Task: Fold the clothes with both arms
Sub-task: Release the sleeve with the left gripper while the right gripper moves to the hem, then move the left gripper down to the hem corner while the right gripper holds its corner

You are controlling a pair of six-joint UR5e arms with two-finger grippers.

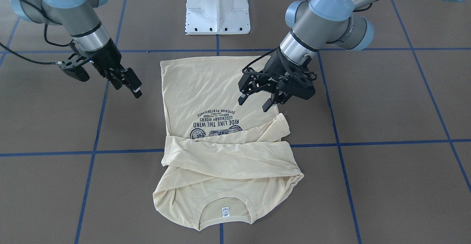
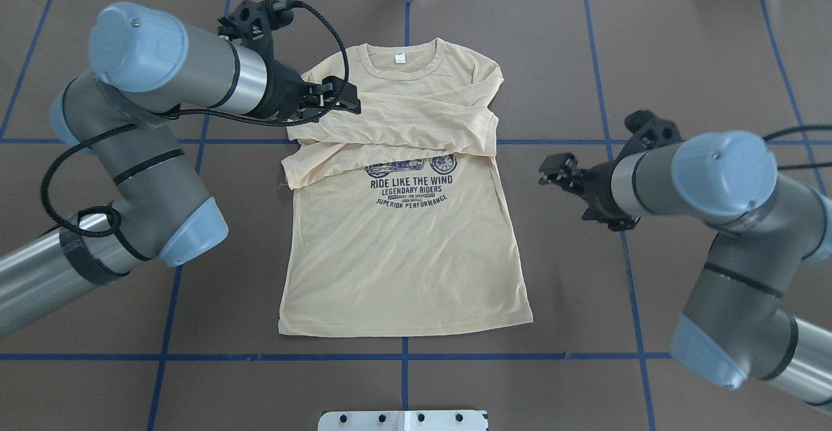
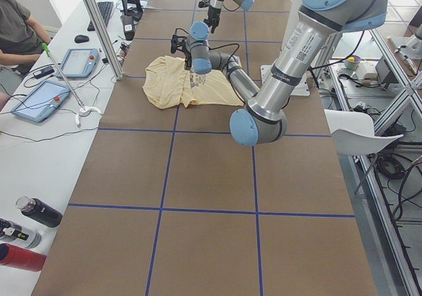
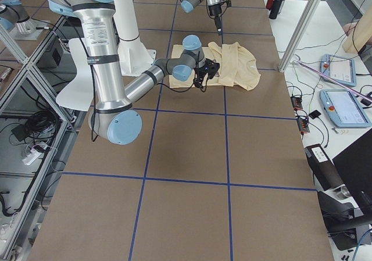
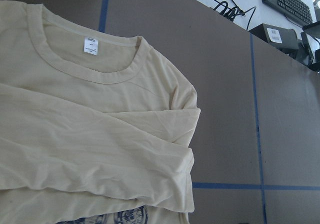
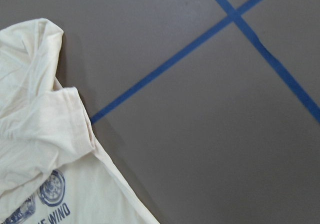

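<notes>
1. The shirt (image 2: 403, 255) lies flat at the centre of the worktop (image 2: 682, 60). Its hem points to the robot-side edge and its collar (image 2: 403, 75) to the operators' edge.
2. Both sleeves (image 2: 403, 116) are folded across the chest. They cover the upper part of the print (image 2: 409, 190). The neck label (image 2: 398, 58) faces up inside the collar.
3. I read the left claw (image 1: 254, 102) as released. Its fingers are spread with nothing between them. It hangs over the shirt's left side, at the cuff end of the folded sleeves. The fingertips are well clear of the cloth.
4. I read the right claw (image 1: 128, 84) as released too, with its fingers apart and empty. It sits over bare worktop beside the shirt's right side at chest level, near the cloth but clear of it.
</notes>
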